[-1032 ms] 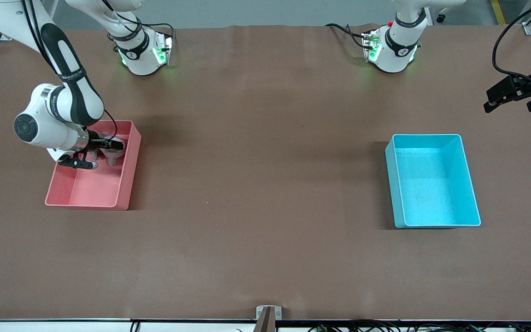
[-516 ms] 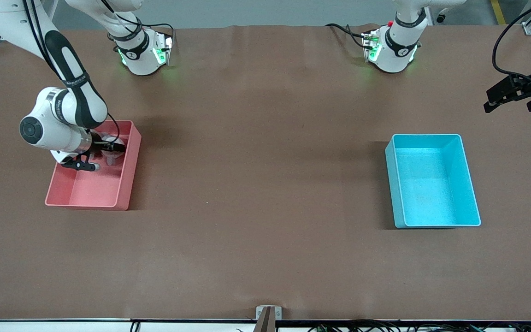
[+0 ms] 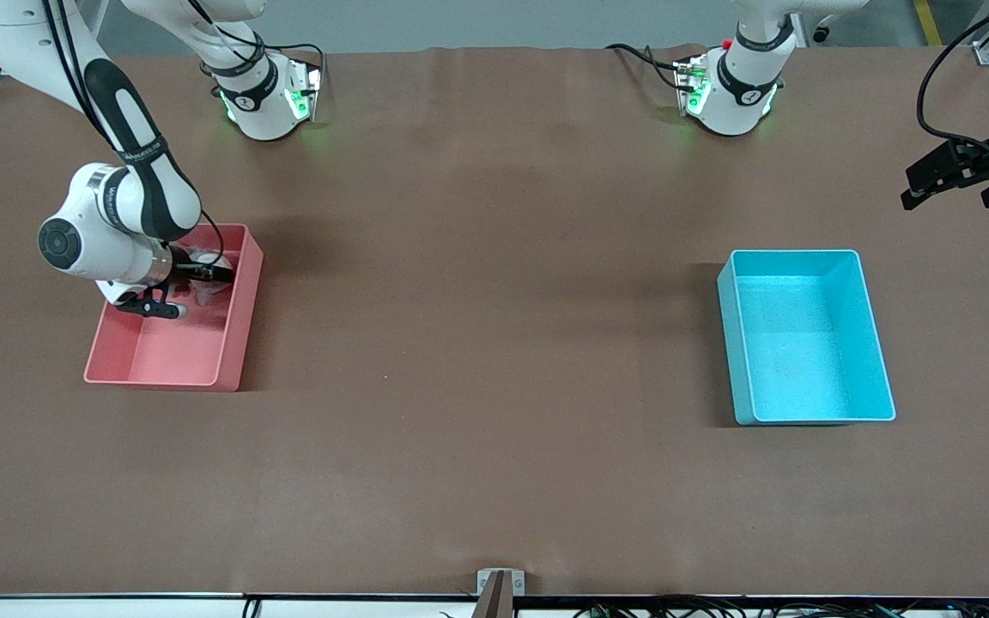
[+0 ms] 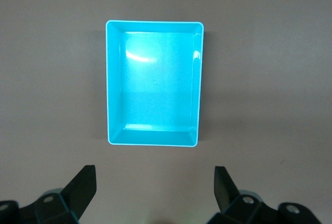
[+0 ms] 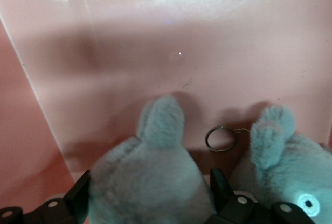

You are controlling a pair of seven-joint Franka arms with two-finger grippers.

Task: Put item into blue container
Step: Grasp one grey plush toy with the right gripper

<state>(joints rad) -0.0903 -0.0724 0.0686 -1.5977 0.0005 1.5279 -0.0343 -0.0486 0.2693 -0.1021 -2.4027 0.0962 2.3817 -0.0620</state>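
Note:
The blue container (image 3: 806,339) stands empty on the brown table toward the left arm's end; it also fills the left wrist view as the cyan container (image 4: 153,86). My right gripper (image 3: 185,290) is down inside the pink bin (image 3: 233,339). Its open fingers (image 5: 83,190) stand on either side of a grey-blue plush toy (image 5: 155,154) with one upright ear. A second plush toy (image 5: 290,164) lies beside it, with a metal key ring (image 5: 220,138) between the two. My left gripper (image 3: 948,197) waits open and empty in the air over the table's edge at the left arm's end, shown as the left gripper (image 4: 154,177).
The pink bin's floor (image 5: 155,53) stretches bare past the toys. A wide stretch of brown table lies between the two bins. A small metal bracket (image 3: 500,584) sits at the table edge nearest the front camera.
The right gripper has sunk lower into the pink bin, coming down around the plush toy. The left arm has not moved.

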